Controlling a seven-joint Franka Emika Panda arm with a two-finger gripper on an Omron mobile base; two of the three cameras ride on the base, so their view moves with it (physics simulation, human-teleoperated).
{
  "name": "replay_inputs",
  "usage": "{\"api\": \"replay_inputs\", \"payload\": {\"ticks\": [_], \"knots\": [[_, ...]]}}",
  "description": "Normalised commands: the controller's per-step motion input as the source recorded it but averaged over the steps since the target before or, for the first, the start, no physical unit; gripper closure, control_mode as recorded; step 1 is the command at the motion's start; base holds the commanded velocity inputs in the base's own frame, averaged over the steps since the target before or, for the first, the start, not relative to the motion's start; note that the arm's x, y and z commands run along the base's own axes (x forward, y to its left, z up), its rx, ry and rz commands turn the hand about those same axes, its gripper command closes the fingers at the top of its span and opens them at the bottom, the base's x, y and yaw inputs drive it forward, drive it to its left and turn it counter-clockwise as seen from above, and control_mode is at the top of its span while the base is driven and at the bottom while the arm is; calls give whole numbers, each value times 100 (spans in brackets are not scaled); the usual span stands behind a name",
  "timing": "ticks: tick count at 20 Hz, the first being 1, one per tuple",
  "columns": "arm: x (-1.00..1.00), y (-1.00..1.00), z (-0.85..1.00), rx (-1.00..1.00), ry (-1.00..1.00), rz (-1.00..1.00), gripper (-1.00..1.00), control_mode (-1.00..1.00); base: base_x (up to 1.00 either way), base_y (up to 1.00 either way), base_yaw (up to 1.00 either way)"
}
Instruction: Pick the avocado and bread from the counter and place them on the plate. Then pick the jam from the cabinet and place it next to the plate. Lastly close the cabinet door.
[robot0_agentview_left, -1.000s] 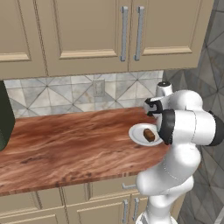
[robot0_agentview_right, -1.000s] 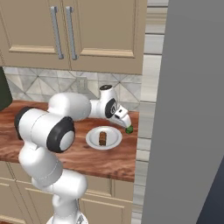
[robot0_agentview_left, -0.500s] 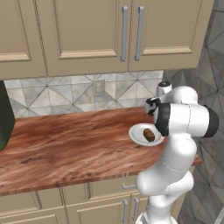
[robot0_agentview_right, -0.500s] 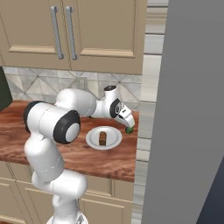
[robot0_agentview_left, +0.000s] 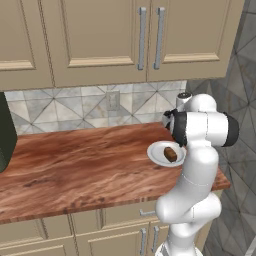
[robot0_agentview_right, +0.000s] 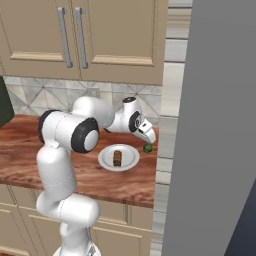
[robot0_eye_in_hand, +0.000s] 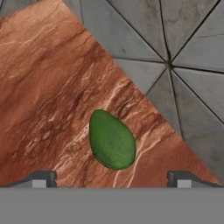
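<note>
Arm elbow has swung in; gripper (robot0_eye_in_hand: 111, 178) wide open, empty, above small dark-green rounded avocado (robot0_eye_in_hand: 112, 140) at plate's (robot0_agentview_right: 106, 159) 3 o'clock. Smooth, light: pinch across its narrow middle.

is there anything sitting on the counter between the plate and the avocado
No. In the right base view the stretch between the plate and the avocado is bare counter; the open gripper hangs over the avocado.

Arm reaches forward; end effector (robot0_eye_in_hand: 112, 179) angled down, fingers apparently spread wide.
</note>
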Motion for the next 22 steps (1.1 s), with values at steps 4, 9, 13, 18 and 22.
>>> {"api": "replay_inputs", "payload": {"ticks": [4,9,13,18,22], "knots": [[3,-6,-36,0,0,0,-100,-100,0,0,0],[0,-12,-24,0,0,0,-100,-100,0,0,0],[0,-18,-10,0,0,0,-100,-100,0,0,0],[0,-12,-14,0,0,0,-100,-100,0,0,0],[2,-2,-12,0,0,0,-100,-100,0,0,0]]}}
